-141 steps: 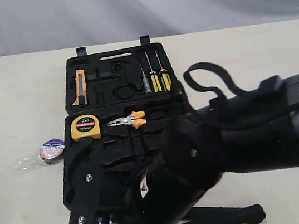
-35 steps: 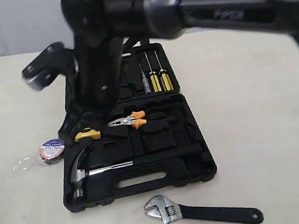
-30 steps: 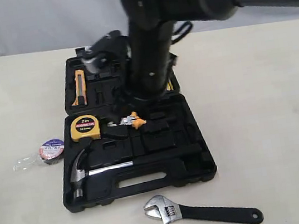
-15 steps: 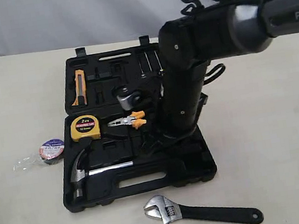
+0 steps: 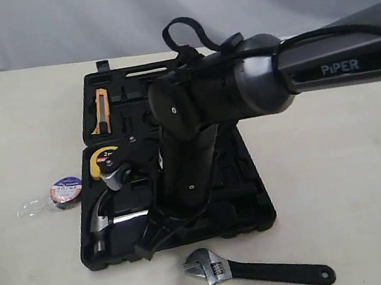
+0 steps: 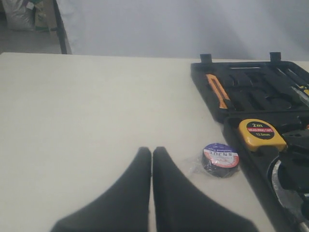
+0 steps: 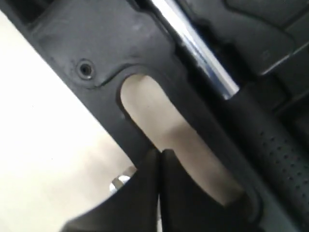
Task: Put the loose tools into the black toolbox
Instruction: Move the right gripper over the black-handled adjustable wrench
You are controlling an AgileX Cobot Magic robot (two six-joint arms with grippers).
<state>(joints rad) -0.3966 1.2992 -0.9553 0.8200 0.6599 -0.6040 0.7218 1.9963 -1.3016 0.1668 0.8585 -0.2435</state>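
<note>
Right claw [image 7: 159,162] pressed together above toolbox [image 5: 256,210] slot handle; left claw [image 6: 152,157] shut too, high above bare table. Hammer [image 5: 99,219] in toolbox; wrench [image 5: 256,270] at its 6 o'clock, tape roll [image 5: 66,191] 9 o'clock.

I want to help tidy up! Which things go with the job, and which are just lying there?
For the job: toolbox, hammer (already inside), wrench, tape roll.

Just there: tape measure, knife, both sitting in their slots.
</note>
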